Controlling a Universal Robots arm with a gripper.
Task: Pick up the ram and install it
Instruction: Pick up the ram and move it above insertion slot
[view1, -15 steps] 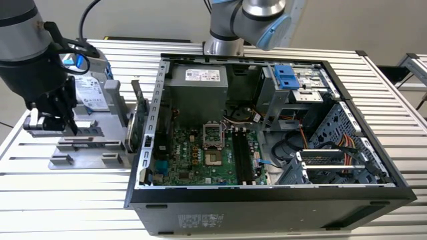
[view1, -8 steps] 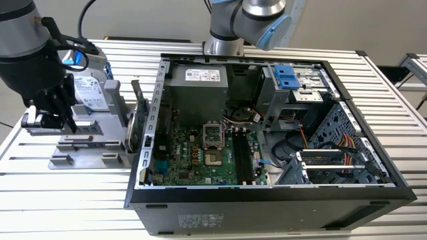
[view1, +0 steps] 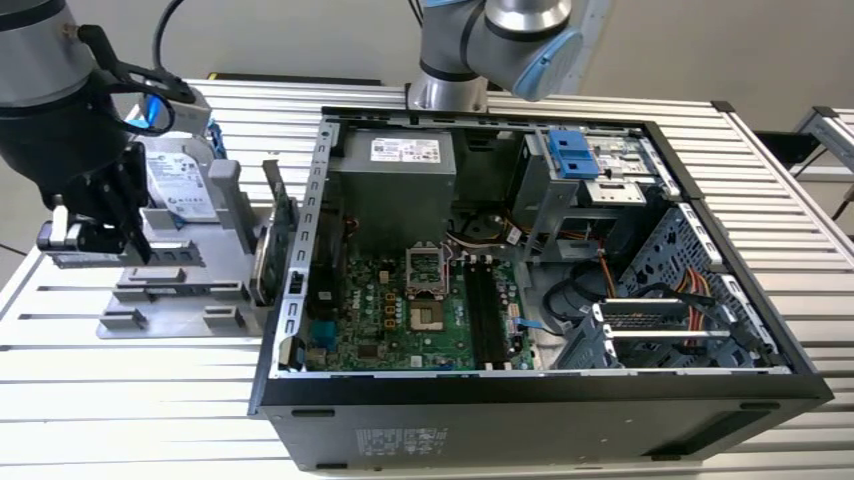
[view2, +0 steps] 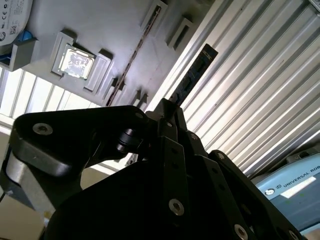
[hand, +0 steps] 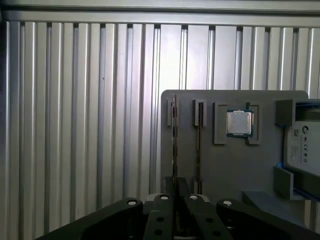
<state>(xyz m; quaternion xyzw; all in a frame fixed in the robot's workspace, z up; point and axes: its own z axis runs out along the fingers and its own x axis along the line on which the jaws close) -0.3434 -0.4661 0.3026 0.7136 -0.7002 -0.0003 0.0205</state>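
One ram (view2: 192, 75) is pinched edge-on by the fully closed gripper (view2: 172, 111), near the grey holder (view2: 110, 20); it is best kept square, not twisted.

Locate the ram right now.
In the second wrist view the ram juts out from between the fingertips of the gripper. It is held by the grey parts tray, at the exterior view's left, outside the computer case.

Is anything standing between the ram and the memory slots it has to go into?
Yes. The gripper holds the ram by the grey tray. The upright card and the computer's side wall stand between it and the slots.
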